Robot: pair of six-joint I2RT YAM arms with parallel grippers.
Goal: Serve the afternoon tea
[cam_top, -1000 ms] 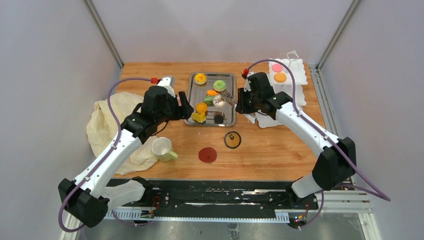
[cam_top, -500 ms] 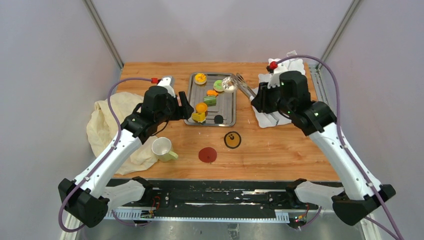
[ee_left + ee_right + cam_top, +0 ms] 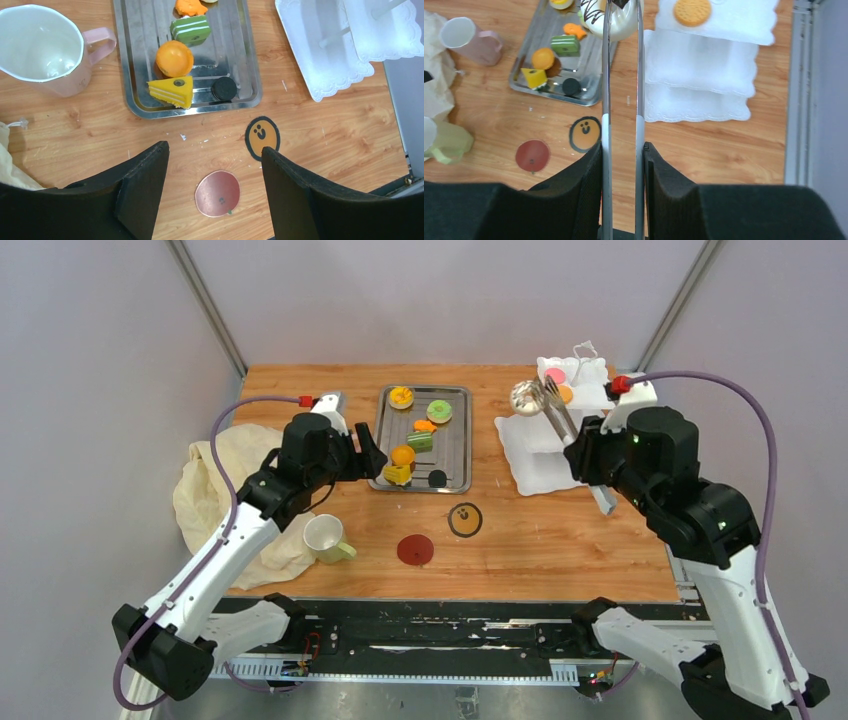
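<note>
The tongs (image 3: 606, 75) are being gripped by the right fingers (image 3: 584, 180), the left fingers (image 3: 145, 190) open; loosely pinched, the pastry (image 3: 621, 25) risks being dropped short of the stand (image 3: 704, 70).

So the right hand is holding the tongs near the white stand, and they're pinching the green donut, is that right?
Not quite. The tongs in the right hand pinch a white pastry with dark drizzle, as the right wrist view shows; the green donut sits on the tray.

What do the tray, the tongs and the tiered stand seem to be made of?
Tray: likely steel, brushed, with soft reflections.
Tongs: polished metal, with mirror-bright arms.
Tiered stand: probably white plastic, matte, with scalloped edges.
</note>
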